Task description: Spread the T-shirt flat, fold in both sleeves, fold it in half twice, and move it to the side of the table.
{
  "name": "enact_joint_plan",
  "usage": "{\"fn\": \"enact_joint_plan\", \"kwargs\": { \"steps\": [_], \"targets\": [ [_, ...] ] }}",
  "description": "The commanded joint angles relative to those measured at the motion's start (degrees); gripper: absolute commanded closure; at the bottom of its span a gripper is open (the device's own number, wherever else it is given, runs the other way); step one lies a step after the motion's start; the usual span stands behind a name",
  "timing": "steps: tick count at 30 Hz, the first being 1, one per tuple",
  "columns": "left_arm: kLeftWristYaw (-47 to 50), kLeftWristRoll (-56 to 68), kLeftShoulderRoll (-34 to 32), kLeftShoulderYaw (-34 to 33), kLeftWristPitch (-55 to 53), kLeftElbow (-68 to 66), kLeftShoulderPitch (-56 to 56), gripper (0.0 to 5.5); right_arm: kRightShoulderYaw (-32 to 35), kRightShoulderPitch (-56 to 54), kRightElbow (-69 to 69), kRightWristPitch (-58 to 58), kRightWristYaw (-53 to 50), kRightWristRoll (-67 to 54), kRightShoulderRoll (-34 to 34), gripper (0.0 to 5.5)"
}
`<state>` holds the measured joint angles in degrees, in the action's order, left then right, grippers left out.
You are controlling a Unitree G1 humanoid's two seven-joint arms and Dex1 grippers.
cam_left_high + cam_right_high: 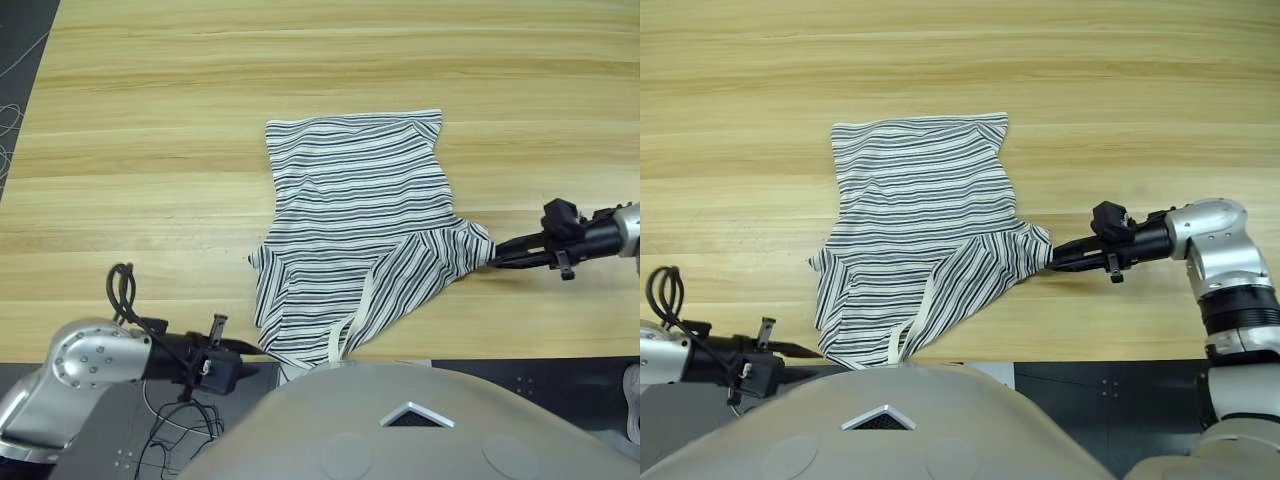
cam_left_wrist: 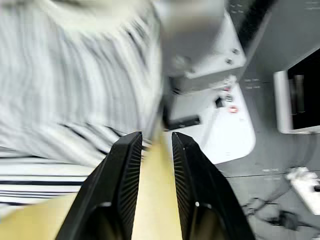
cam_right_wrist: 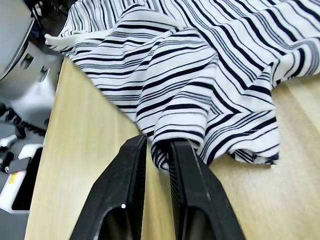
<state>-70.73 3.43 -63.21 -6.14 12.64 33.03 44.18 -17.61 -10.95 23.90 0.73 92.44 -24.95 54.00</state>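
Your right gripper (image 3: 160,144) pinched the striped T-shirt's (image 1: 920,200) sleeve on the table (image 1: 1140,100); your left gripper (image 2: 156,136) sat parted, empty, beside its near edge.

centre of the head views: the t-shirt (image 1: 355,190) is a soft, matt striped cloth, thin enough to crease and ripple, with a plain off-white strip of the same matt cloth near its lower edge. it lies on the table (image 1: 150,100), pale wood-grain boards with a smooth, faintly satin finish. the left gripper (image 2: 156,135) and right gripper (image 3: 159,142) look like matt black plastic with finely ribbed inner faces, while the arm shell (image 1: 85,360) at lower left is smooth, silver-grey metal.
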Motion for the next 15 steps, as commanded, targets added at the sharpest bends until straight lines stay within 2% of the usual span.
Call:
{"fn": "enact_joint_plan", "kwargs": {
  "steps": [1,2,3,6,8,11,15],
  "targets": [
    [1.1,24.3,-1.5,-3.7,-11.4,6.5,-18.6,4.39,0.1,-2.8,-1.3,-2.9,0.0,-2.1,3.6,4.73],
    [1.6,28.3,0.0,-1.5,-15.0,5.0,-26.4,4.39,0.3,-4.2,-0.6,-3.0,0.0,-2.3,3.8,4.73],
    [1.6,27.3,3.5,2.7,-16.8,0.7,-34.8,4.39,0.5,-5.4,0.2,-3.2,0.0,-2.3,3.8,4.73],
    [2.0,14.9,16.6,16.3,-15.5,-18.5,-53.7,4.39,-0.5,-8.1,3.0,-5.1,0.0,-0.8,3.5,4.73],
    [4.2,6.5,23.8,21.8,-10.8,-34.5,-62.5,4.39,-0.9,-8.7,3.7,-5.8,0.0,-0.5,3.6,4.73],
    [10.8,-2.3,32.6,25.6,-3.1,-59.7,-73.5,4.39,1.3,-11.6,2.6,-4.6,0.0,-4.0,1.4,4.73],
    [19.7,-9.1,38.4,27.7,3.7,-82.2,-81.8,4.39,6.5,-15.8,-0.7,-0.6,-0.1,-8.9,-5.6,4.73]
  ]
}}
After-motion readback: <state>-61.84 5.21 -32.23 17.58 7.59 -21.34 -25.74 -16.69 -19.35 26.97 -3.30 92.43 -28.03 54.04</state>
